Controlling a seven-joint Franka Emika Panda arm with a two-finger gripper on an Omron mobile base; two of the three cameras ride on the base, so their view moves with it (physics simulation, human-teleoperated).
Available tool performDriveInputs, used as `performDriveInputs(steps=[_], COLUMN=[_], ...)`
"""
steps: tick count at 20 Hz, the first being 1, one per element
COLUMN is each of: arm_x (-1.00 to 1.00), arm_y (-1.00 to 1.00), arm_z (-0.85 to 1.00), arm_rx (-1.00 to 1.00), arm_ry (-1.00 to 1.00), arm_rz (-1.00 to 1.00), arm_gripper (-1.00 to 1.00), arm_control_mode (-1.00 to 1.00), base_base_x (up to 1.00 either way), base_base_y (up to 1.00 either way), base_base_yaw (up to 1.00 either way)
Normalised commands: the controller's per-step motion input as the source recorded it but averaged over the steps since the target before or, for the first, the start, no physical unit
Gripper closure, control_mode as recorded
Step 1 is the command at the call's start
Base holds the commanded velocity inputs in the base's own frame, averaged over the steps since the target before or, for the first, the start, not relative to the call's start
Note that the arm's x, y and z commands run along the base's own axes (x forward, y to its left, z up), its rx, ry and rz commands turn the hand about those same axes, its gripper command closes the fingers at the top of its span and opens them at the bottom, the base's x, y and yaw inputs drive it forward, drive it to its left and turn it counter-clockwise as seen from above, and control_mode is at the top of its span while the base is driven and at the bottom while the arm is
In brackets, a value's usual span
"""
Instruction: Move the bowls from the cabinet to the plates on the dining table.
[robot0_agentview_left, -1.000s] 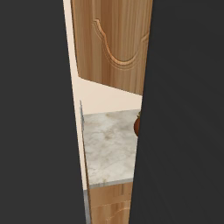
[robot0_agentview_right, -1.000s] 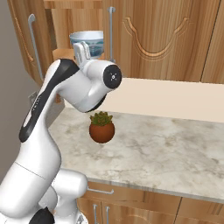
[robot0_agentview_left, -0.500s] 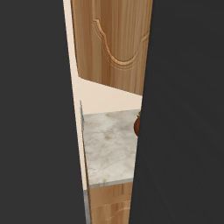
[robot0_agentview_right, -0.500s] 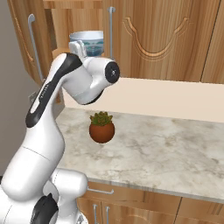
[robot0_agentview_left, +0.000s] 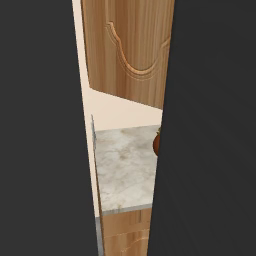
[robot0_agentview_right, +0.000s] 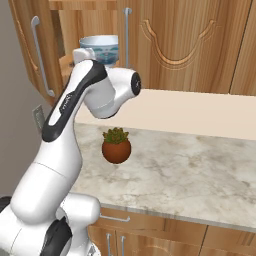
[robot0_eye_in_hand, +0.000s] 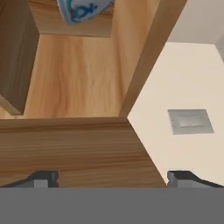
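Observation:
A white bowl (robot0_agentview_right: 100, 46) with a blue-green pattern stands on the shelf of the open cabinet (robot0_agentview_right: 70, 22) at the upper left of the right base view. My arm reaches up to it, the hand just left of and below the bowl. In the hand view my gripper (robot0_eye_in_hand: 113, 179) is open, its fingertips (robot0_eye_in_hand: 41, 179) wide apart with nothing between them. It faces the cabinet's wood (robot0_eye_in_hand: 78, 78), and the bowl (robot0_eye_in_hand: 83, 8) sits at the top edge. The plates and the dining table are out of view.
A terracotta plant pot (robot0_agentview_right: 116, 147) stands on the marble counter (robot0_agentview_right: 200, 170) below the cabinet. The cabinet's open door (robot0_agentview_right: 27, 45) with its silver handle hangs at the left. A wall outlet (robot0_eye_in_hand: 190, 121) is on the beige wall. Dark panels flank the left base view's strip of counter (robot0_agentview_left: 125, 170).
The arm has stretched upward and its elbow has swung right, bringing the hand closer to the cabinet shelf. More of the bowl shows now. The jaws stay wide.

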Motion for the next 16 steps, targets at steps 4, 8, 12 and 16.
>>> performDriveInputs(steps=[4, 8, 12, 16], arm_x=[-0.48, -0.73, -0.69, -0.55], arm_y=[0.62, 0.65, 0.71, 0.78], arm_z=[0.0, 0.03, 0.06, 0.06], arm_rx=[0.0, 0.0, 0.0, 0.0], arm_ry=[-0.02, -0.13, -0.18, -0.16], arm_rz=[0.11, 0.06, 0.06, 0.08], arm_gripper=[-1.0, -1.0, -1.0, -1.0], arm_control_mode=[-1.0, -1.0, -1.0, -1.0], base_base_x=[0.0, 0.0, 0.0, 0.0], base_base_y=[0.0, 0.0, 0.0, 0.0], base_base_yaw=[0.0, 0.0, 0.0, 0.0])
